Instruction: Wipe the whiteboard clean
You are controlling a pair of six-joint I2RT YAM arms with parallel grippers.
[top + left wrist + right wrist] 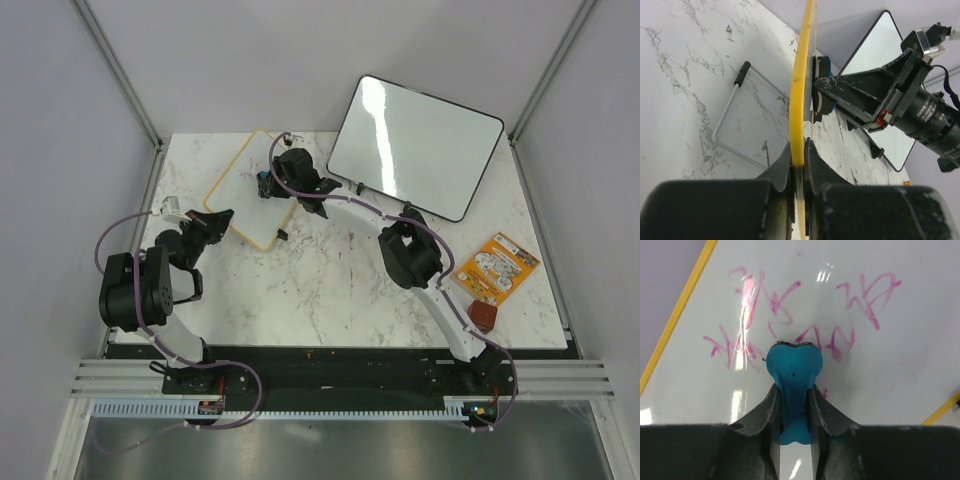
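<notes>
The whiteboard [245, 186], small with a yellow frame, is tilted up off the table at the back left. My left gripper [222, 219] is shut on its yellow edge [799, 100], seen edge-on in the left wrist view. My right gripper [268, 181] is shut on a blue eraser [793, 371] whose head presses on the board face [900, 370], just below the pink handwriting [770, 305]. In the left wrist view the eraser [822, 90] touches the board's right side.
A larger black-framed blank board [414, 146] leans at the back right. A metal wire stand [737, 120] lies on the marble beside the small board. An orange printed packet [496, 265] and a small brown object [484, 316] lie at the right.
</notes>
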